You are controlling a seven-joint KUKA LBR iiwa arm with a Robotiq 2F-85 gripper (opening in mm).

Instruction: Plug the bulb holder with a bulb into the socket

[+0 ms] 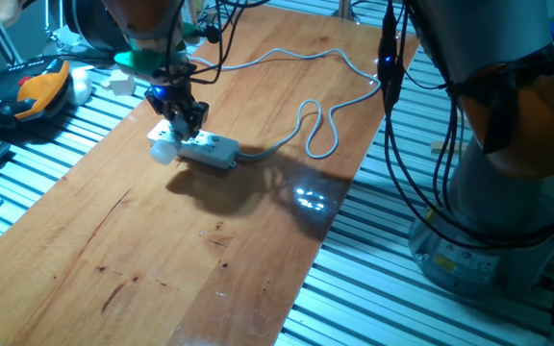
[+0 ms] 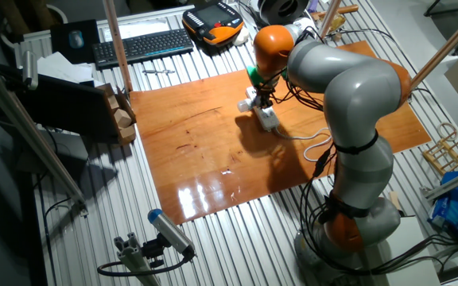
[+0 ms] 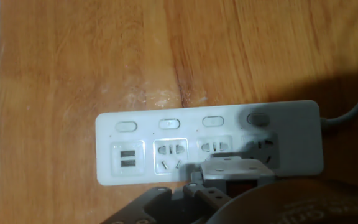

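Observation:
The socket, a long white power strip with a row of outlets, lies on the wooden table; it also shows in one fixed view and the other fixed view. My gripper stands right over it, shut on the bulb holder, a small white piece with a red switch. The holder sits over the strip's right-hand outlets at its near edge. I cannot tell whether its pins are in. A round white bulb pokes out beside the strip's left end. The gripper fills the bottom of the hand view.
The strip's grey cord loops across the table to the far right. An orange-and-black pendant and a keyboard lie off the table's far side. The table's edge borders ribbed metal.

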